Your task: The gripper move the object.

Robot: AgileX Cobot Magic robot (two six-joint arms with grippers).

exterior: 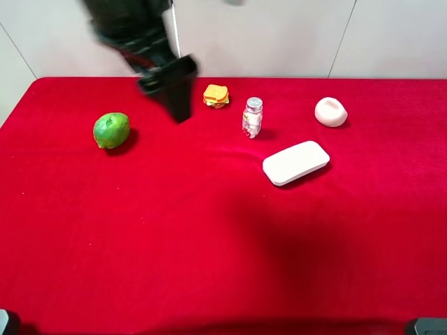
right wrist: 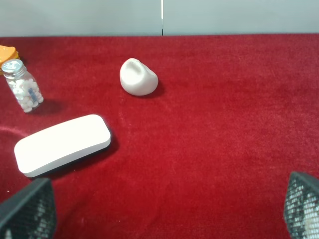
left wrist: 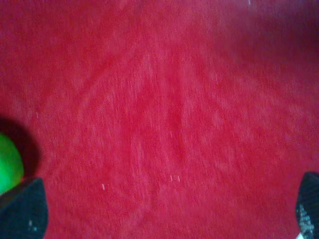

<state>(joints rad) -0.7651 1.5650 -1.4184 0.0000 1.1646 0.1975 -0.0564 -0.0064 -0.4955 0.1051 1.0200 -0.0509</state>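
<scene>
The small clear bottle with pale pinkish-white contents stands upright on the red cloth, right of centre at the back. It also shows in the right wrist view. My left gripper hangs over the cloth between the lime and the bottle, well apart from the bottle. In the left wrist view the left gripper is open and empty, with bare cloth between its fingertips and the lime at the edge. My right gripper is open and empty, and the bottle is some way from it.
An orange and yellow toy sandwich lies just left of the bottle. A flat white case lies in front of the bottle, also in the right wrist view. A white rounded lump sits at the back right.
</scene>
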